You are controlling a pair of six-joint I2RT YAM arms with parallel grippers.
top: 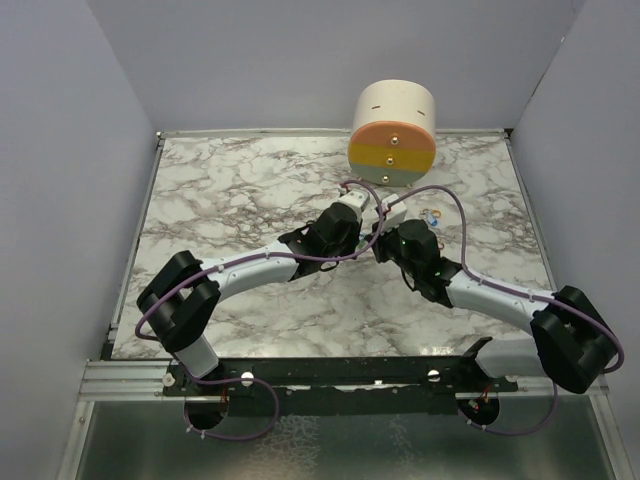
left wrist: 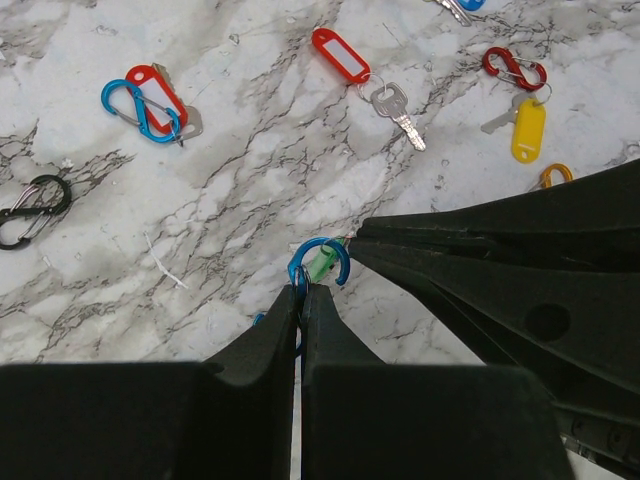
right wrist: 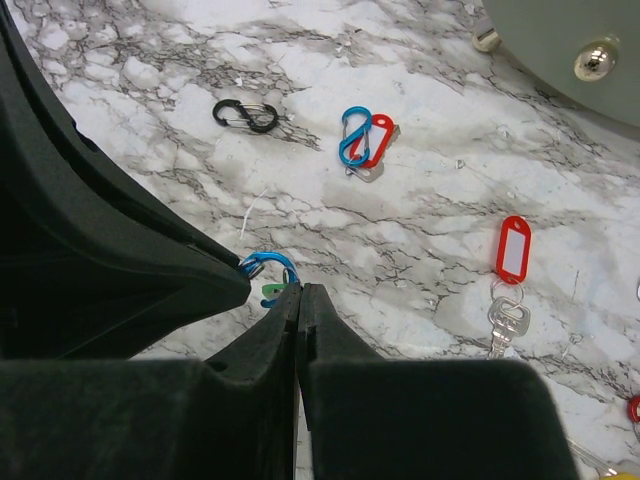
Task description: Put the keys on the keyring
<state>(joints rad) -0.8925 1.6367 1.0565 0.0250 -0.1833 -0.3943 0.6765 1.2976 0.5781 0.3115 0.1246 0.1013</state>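
Observation:
My left gripper is shut on the rim of a blue clip-style keyring, held well above the marble. A green-headed key sits inside the clip's open hook. My right gripper comes in from the right and is shut at the green head, with its tip against the blue keyring. The two grippers meet tip to tip in the middle of the table. Loose keys lie beyond them: a red-headed one and a yellow-headed one.
A second blue clip with a red key, a black clip, a red clip and an orange clip lie scattered on the marble table. A striped cylinder stands at the back. Grey walls enclose the table.

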